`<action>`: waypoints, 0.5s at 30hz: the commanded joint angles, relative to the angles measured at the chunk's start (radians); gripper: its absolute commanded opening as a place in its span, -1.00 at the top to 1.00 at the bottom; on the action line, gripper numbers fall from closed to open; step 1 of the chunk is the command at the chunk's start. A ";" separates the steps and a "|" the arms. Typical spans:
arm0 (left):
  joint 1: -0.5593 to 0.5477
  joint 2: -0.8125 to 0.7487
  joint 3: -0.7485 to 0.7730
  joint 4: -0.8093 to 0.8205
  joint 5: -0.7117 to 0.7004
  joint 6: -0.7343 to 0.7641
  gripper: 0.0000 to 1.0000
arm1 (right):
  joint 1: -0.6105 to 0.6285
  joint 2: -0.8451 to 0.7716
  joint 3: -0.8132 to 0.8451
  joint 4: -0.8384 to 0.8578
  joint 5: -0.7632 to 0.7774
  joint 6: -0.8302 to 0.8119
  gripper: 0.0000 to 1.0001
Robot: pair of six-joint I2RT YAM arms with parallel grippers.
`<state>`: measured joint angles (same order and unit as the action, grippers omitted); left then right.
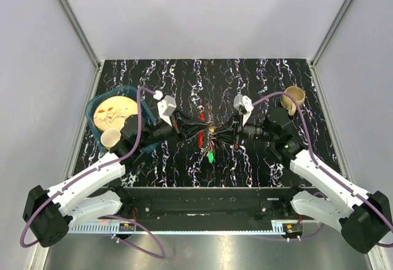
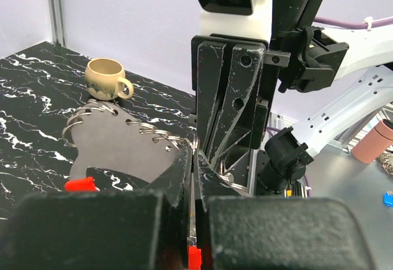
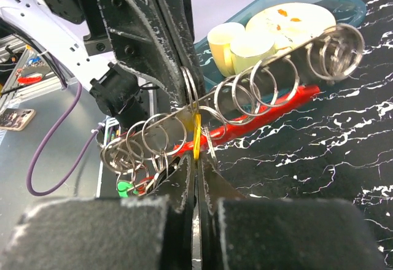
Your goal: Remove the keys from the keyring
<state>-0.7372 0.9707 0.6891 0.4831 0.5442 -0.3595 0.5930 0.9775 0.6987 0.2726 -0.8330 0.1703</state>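
Note:
The keyring is a grey strip carrying a row of several metal rings, with a red piece along it, held off the black table at mid-scene. My left gripper is shut on its edge, seen from the other side as dark fingers clamping a ring. My right gripper is shut on a yellow key that hangs from a ring. A green-headed key dangles from the lower rings. The two grippers meet tip to tip.
A teal tray at the left holds a patterned plate and a cream cup. A beige mug stands at the right, behind my right arm, also seen as a mug beyond the keyring. Side walls bound the table.

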 commanded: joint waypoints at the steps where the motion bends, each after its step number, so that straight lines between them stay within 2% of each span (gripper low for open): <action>1: 0.009 -0.012 0.004 0.126 -0.076 -0.013 1.00 | 0.024 0.023 0.012 0.068 0.044 0.050 0.92; 5: 0.010 -0.020 -0.003 0.127 -0.072 -0.021 1.00 | 0.022 0.001 0.044 0.002 0.116 0.057 0.80; 6: 0.010 -0.021 -0.005 0.123 -0.069 -0.018 1.00 | 0.024 -0.023 0.050 -0.048 0.135 0.054 0.72; 7: 0.012 -0.030 -0.006 0.115 -0.061 -0.015 1.00 | 0.022 -0.040 0.056 -0.079 0.156 0.046 0.56; 10: 0.012 -0.047 -0.022 0.109 -0.032 0.001 1.00 | 0.024 -0.105 0.093 -0.183 0.216 0.026 0.39; 15: 0.013 -0.056 -0.040 0.094 -0.015 0.027 1.00 | 0.024 -0.152 0.139 -0.165 0.180 0.026 0.35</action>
<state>-0.7307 0.9424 0.6556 0.4946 0.5129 -0.3618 0.6086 0.8635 0.7574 0.1055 -0.6651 0.2081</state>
